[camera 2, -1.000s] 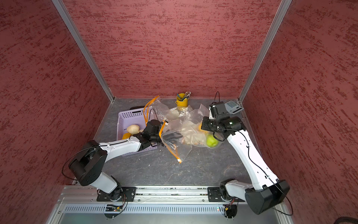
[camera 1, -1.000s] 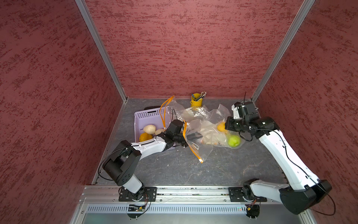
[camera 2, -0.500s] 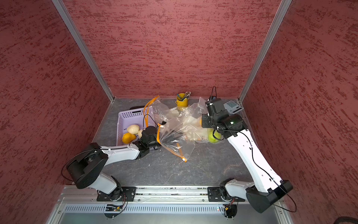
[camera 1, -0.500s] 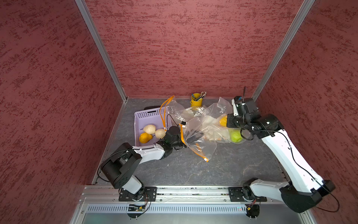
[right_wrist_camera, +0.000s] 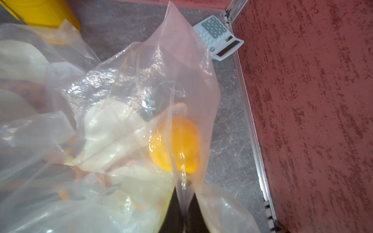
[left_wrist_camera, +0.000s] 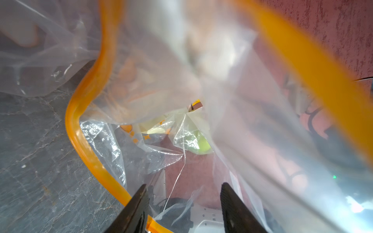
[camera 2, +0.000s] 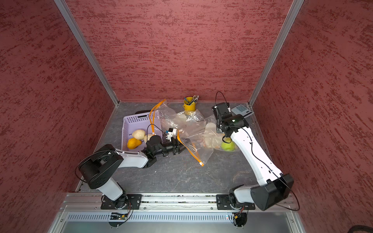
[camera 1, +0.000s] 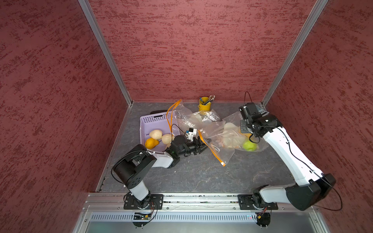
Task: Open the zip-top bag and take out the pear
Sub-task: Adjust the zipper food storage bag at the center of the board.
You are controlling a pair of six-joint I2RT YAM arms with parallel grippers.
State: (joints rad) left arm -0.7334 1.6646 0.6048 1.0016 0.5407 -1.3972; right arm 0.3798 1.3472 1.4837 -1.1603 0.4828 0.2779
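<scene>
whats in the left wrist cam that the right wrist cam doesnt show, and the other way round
Only the left wrist view: the orange zip strip edging the open zip-top bag, the left gripper with its jaws apart at the mouth, and a green fruit deeper inside.
Only the right wrist view: a calculator by the wall, a yellow cup, an orange-yellow fruit behind film, and the right gripper shut on a fold of the bag.
Both: clear bag plastic and the grey table.

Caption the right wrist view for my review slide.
Right gripper shut on the clear zip-top bag, orange fruit inside, calculator in the corner beyond.
</scene>
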